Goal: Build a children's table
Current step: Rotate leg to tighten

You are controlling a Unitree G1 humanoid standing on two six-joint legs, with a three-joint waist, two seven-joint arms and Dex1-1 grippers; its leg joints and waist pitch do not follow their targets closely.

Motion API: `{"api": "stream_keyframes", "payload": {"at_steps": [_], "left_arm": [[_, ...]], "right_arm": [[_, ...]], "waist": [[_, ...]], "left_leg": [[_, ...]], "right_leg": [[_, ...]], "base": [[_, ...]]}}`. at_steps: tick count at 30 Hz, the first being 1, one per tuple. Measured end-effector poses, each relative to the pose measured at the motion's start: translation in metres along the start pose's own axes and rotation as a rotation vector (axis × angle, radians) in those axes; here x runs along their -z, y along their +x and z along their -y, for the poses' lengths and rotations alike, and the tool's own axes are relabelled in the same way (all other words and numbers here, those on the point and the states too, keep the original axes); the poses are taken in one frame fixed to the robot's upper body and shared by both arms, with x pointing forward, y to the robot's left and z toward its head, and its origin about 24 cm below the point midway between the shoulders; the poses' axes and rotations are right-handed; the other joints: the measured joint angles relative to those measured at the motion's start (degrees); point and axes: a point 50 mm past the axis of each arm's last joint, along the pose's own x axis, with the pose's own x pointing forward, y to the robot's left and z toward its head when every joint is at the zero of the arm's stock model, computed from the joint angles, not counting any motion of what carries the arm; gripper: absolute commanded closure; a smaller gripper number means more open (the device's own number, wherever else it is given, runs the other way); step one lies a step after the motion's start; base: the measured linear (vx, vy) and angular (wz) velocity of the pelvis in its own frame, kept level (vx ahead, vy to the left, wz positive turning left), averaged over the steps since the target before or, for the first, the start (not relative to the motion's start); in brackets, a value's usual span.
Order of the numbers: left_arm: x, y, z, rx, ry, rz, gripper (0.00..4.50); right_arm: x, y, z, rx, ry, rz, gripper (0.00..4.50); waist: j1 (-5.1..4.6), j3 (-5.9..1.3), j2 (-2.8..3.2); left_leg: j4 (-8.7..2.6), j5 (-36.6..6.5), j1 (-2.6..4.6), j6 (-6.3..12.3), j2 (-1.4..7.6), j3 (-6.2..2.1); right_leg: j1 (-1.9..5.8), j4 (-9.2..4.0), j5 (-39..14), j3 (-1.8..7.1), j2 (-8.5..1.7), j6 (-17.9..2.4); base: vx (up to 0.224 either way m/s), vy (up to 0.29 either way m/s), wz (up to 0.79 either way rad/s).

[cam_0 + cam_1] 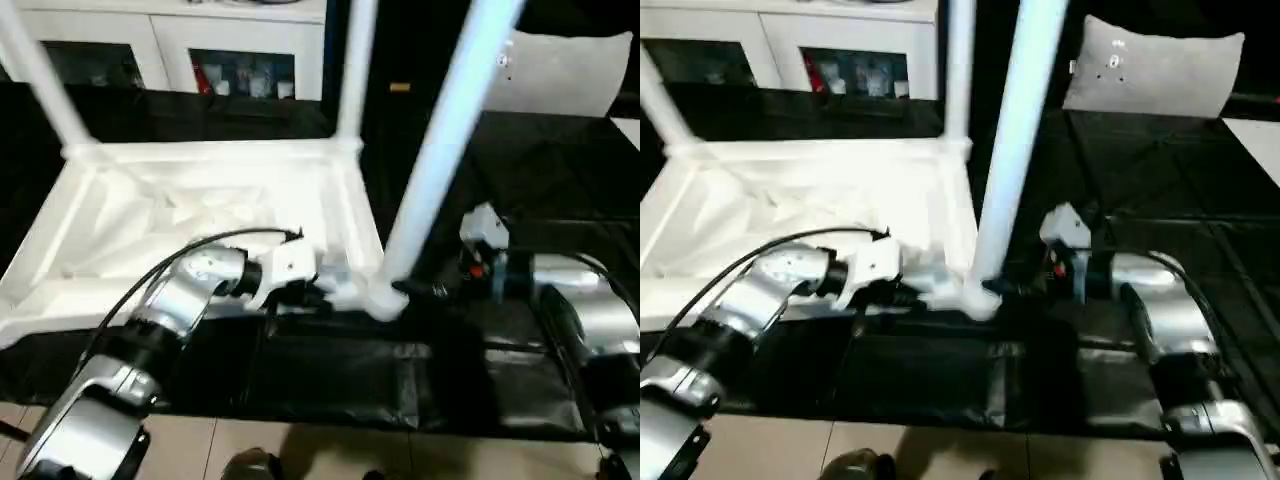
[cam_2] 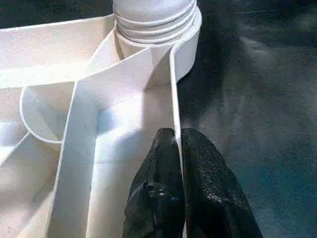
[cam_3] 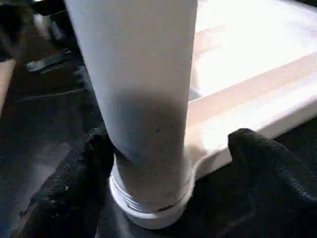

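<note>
Upturned children's table (image 1: 200, 215) on black surface (image 1: 400, 370), white cabinet (image 1: 170, 40) behind, left pincer (image 2: 177, 136) clenched on rim, right pincer (image 3: 168, 148) released

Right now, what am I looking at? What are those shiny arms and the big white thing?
It's a robot building a small table. Two pictures come from cameras in its head, looking down over its silver arms. Two come from cameras on its wrists. The white table top lies upside down on a black surface, with legs standing up from its corners. The left gripper is shut, pinching the top's thin edge wall. The right gripper has its black fingers either side of the nearest leg, just above its socket.
</note>
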Motion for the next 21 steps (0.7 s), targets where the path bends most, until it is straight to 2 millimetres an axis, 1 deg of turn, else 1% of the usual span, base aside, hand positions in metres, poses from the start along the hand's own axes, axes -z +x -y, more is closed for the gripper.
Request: {"api": "stream_keyframes", "payload": {"at_steps": [3, 4, 5, 6, 7, 9, 12, 14, 15, 19, 21], "left_arm": [[0.000, 0.000, 0.002, 0.025, 0.004, 0.001, 4.50], [0.000, 0.000, 0.002, 0.029, 0.007, 0.002, 4.50], [-0.001, 0.000, 0.002, 0.031, 0.009, 0.002, 4.50], [-0.001, 0.000, 0.002, 0.033, 0.009, 0.002, 4.50], [-0.001, 0.000, 0.002, 0.035, 0.010, 0.001, 4.50], [-0.001, 0.000, 0.002, 0.036, 0.010, 0.000, 4.50], [-0.001, 0.000, 0.002, 0.036, 0.011, 0.000, 4.50], [-0.001, 0.000, 0.002, 0.036, 0.011, 0.000, 4.50], [-0.001, 0.000, 0.002, 0.037, 0.011, 0.000, 4.50], [-0.001, -0.001, 0.003, 0.044, 0.011, -0.001, 4.50], [-0.001, -0.001, 0.003, 0.044, 0.011, -0.002, 4.50]], "right_arm": [[-0.001, 0.001, -0.005, -0.053, 0.005, -0.010, 1.13], [0.001, 0.001, -0.006, -0.062, 0.010, -0.012, 1.13], [0.004, 0.001, -0.007, -0.069, 0.019, -0.015, 1.27], [0.006, 0.002, -0.009, -0.073, 0.026, -0.018, 1.36], [0.007, 0.003, -0.010, -0.078, 0.033, -0.020, 1.36], [0.008, 0.003, -0.010, -0.085, 0.040, -0.017, 1.68], [0.008, 0.003, -0.010, -0.087, 0.042, -0.017, 1.88], [0.008, 0.003, -0.010, -0.087, 0.046, -0.017, 2.12], [0.008, 0.003, -0.010, -0.087, 0.051, -0.018, 2.12], [0.007, 0.003, -0.012, -0.093, 0.047, -0.020, 2.40], [0.007, 0.003, -0.013, -0.095, 0.047, -0.021, 2.47]], "waist": [[0.38, 0.00, 0.00], [0.46, 0.00, 0.00], [0.50, 0.00, -0.01], [0.48, 0.00, 0.00], [0.43, 0.00, 0.00], [0.40, 0.00, 0.00], [0.42, 0.00, 0.00], [0.41, 0.00, -0.01], [0.41, 0.00, 0.00], [0.48, 0.00, 0.00], [0.51, 0.00, 0.00]], "left_leg": [[0.00, 0.0, 0.03, -0.01, 0.02, 0.00], [0.00, 0.0, 0.03, -0.01, 0.02, 0.00], [0.00, 0.0, 0.03, -0.01, 0.02, 0.00], [0.00, 0.0, 0.02, -0.01, 0.02, 0.00], [0.00, 0.0, 0.01, -0.01, 0.02, 0.01], [0.00, 0.0, 0.00, -0.01, 0.02, 0.01], [-0.01, 0.0, 0.00, -0.01, 0.02, 0.01], [0.00, 0.0, 0.00, -0.01, 0.02, 0.01], [0.00, 0.0, 0.00, -0.01, 0.02, 0.01], [-0.01, 0.0, 0.00, -0.01, 0.02, 0.01], [0.00, 0.0, 0.00, -0.01, 0.02, 0.01]], "right_leg": [[0.01, 0.03, 0.0, -0.01, 0.00, 0.0], [0.02, 0.03, 0.0, -0.02, 0.00, 0.0], [0.03, 0.02, 0.0, -0.03, -0.01, 0.0], [0.03, 0.02, 0.0, -0.03, -0.01, 0.0], [0.02, 0.02, 0.0, -0.02, -0.01, 0.0], [0.01, 0.02, 0.0, -0.03, -0.01, 0.0], [0.01, 0.02, 0.0, -0.04, -0.01, 0.0], [0.01, 0.02, 0.0, -0.04, -0.01, 0.0], [0.01, 0.02, 0.0, -0.04, -0.01, 0.0], [0.01, 0.02, 0.0, -0.05, -0.01, 0.0], [0.02, 0.02, 0.0, -0.05, -0.02, 0.0]], "base": [[0.000, 0.000, 0.00], [0.000, 0.000, 0.00], [0.000, 0.000, 0.00], [0.000, 0.000, 0.00], [0.000, 0.000, 0.00], [0.000, 0.000, 0.00], [0.000, 0.000, 0.00], [0.000, 0.000, 0.00], [0.000, 0.000, 0.00], [0.000, 0.000, 0.00], [0.000, 0.000, 0.00]]}}
